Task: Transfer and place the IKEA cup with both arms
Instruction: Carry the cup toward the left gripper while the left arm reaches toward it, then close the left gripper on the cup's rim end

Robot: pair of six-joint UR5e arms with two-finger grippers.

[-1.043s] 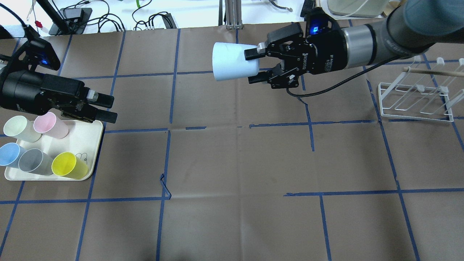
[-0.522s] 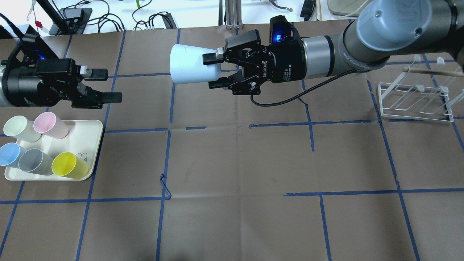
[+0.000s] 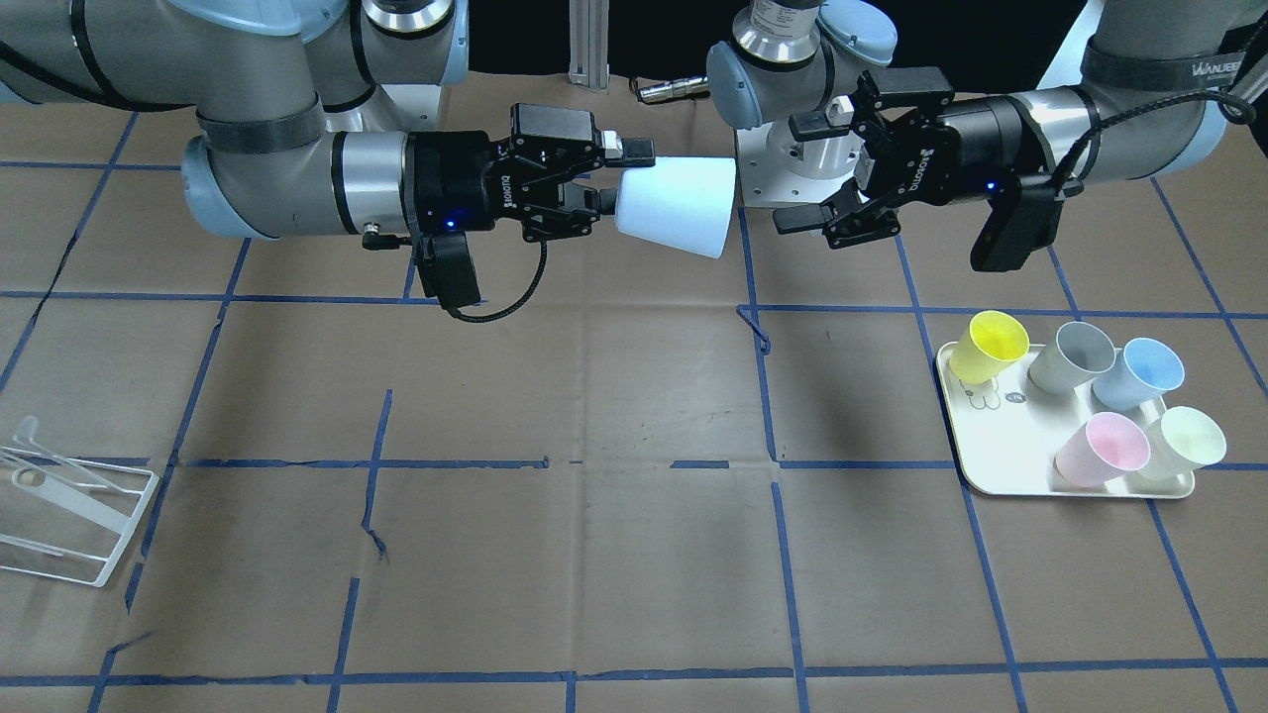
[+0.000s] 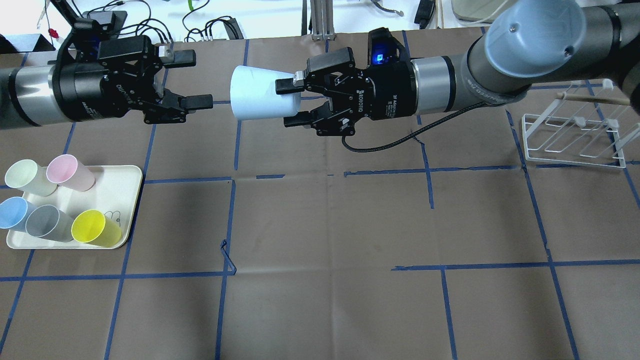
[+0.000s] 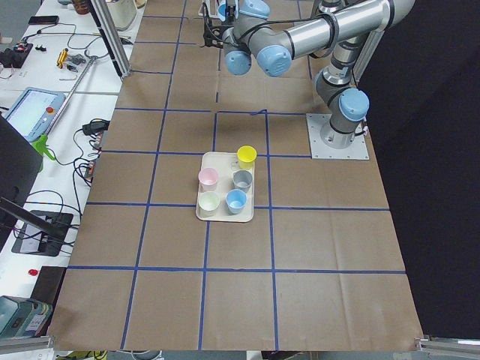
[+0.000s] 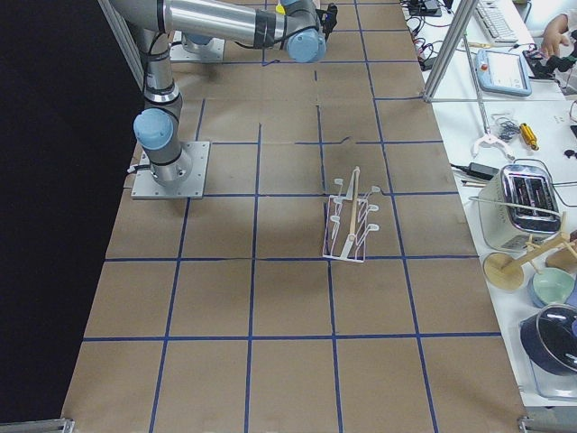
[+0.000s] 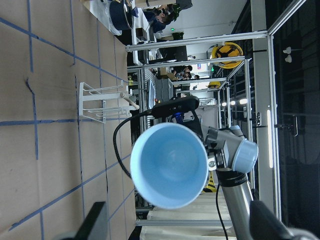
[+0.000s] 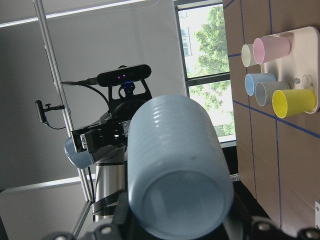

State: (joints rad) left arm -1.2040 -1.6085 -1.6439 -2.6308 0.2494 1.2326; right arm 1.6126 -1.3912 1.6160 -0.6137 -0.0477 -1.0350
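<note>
My right gripper [image 4: 289, 104] is shut on the narrow base end of the pale-blue IKEA cup [image 4: 262, 99]. It holds the cup on its side, high above the table's far middle. The cup's mouth points at my left gripper [image 4: 196, 80], which is open and empty, a short gap from the rim. In the front-facing view the cup [image 3: 677, 206] hangs between the right gripper [image 3: 619, 178] and the left gripper [image 3: 800, 172]. The left wrist view looks into the cup's bright blue inside [image 7: 170, 170]. The right wrist view shows its base [image 8: 175, 185].
A cream tray [image 4: 112, 195] at the near left holds a light-blue twin cup [image 4: 12, 212], a grey cup [image 4: 47, 223], a yellow cup [image 4: 95, 228], a pink cup [image 4: 70, 172] and a pale-green cup [image 4: 27, 177]. A white wire rack [image 4: 572, 132] stands at the right.
My right gripper has carried the cup leftward. My left gripper has moved up from over the tray, to the right, and now faces the cup's mouth.
</note>
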